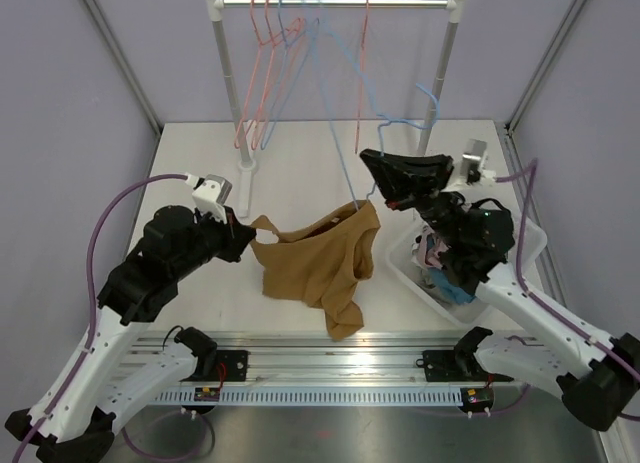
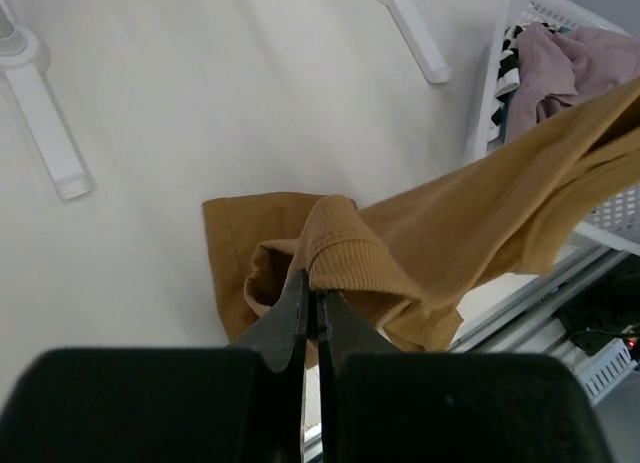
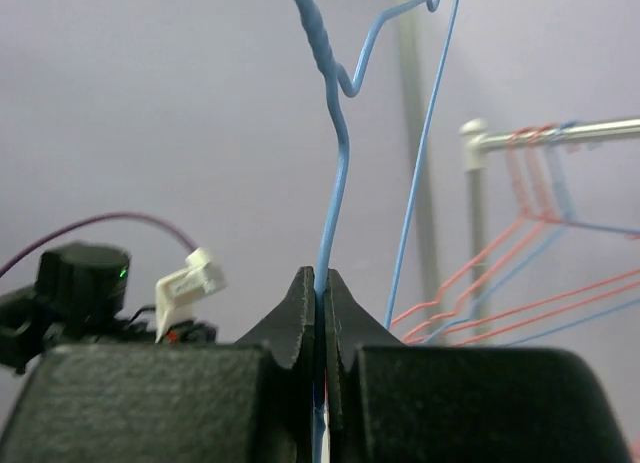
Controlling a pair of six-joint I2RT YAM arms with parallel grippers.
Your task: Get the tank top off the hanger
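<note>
Tan tank top [image 1: 318, 263] is stretching rightward from the left gripper [image 2: 313, 286], which is clamping its fabric, toward the right gripper [image 3: 317, 280], which is pinching the blue hanger [image 3: 338, 153].

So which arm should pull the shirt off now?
Left. The left gripper is shut on the tank top, so it can probably pull the cloth away. The right gripper is shut on the blue hanger, which steadies it.

At the bottom centre, the right gripper [image 3: 318, 283] pinches a blue wire hanger [image 3: 337, 153] between closed black fingers [image 3: 288, 328], and the wire climbs to the top edge. At right, pink and blue hangers [image 3: 480, 273] hang from a rail [image 3: 570, 133]. The other arm [image 3: 80, 283] sits lower left.
</note>
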